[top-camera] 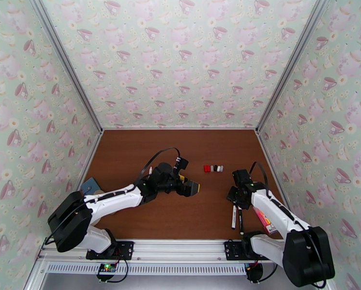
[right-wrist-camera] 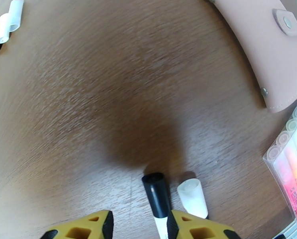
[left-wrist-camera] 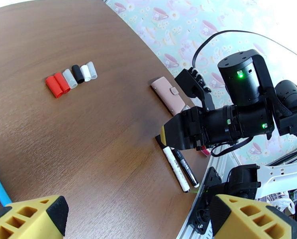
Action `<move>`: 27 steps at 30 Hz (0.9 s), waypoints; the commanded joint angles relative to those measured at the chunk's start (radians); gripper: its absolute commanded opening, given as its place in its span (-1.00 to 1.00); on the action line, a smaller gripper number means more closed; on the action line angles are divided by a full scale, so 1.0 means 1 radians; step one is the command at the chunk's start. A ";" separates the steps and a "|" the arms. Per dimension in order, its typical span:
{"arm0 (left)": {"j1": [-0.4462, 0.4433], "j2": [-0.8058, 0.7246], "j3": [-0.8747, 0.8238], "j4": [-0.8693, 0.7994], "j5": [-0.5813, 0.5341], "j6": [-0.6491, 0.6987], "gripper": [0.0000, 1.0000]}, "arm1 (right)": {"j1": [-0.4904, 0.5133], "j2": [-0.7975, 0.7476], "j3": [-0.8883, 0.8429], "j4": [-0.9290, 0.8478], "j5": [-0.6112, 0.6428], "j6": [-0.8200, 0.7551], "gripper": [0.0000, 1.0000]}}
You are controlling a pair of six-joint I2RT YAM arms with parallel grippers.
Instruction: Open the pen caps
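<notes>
Several loose pen caps [top-camera: 213, 168] lie in a short row at mid-table: red, black, white and clear ones [left-wrist-camera: 71, 78], with the row's end at the corner of the right wrist view [right-wrist-camera: 7, 22]. Two pens [top-camera: 237, 219] lie side by side near the front right. My right gripper [top-camera: 235, 196] hangs low over their far ends. Its fingers [right-wrist-camera: 196, 228] straddle the black-capped pen [right-wrist-camera: 156, 192], with a gap left on one side. The white-capped pen [right-wrist-camera: 192, 198] lies just outside them. My left gripper [top-camera: 194, 188] hovers left of the caps, wide open and holding nothing [left-wrist-camera: 138, 220].
A pink snap case [left-wrist-camera: 169, 95] lies right of the caps, beyond the right gripper. A highlighter pack [right-wrist-camera: 294, 172] sits at the right edge near the pens. A blue object [top-camera: 89, 185] rests by the left wall. Bare brown table lies between the arms.
</notes>
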 commanded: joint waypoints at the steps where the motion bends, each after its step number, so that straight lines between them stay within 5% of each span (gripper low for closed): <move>1: 0.006 -0.017 -0.015 0.028 -0.001 0.016 1.00 | 0.004 0.014 0.001 0.000 0.025 -0.002 -0.18; 27: 0.003 -0.003 -0.004 -0.003 -0.014 0.019 1.00 | 0.004 0.115 -0.024 0.105 -0.040 -0.028 -0.30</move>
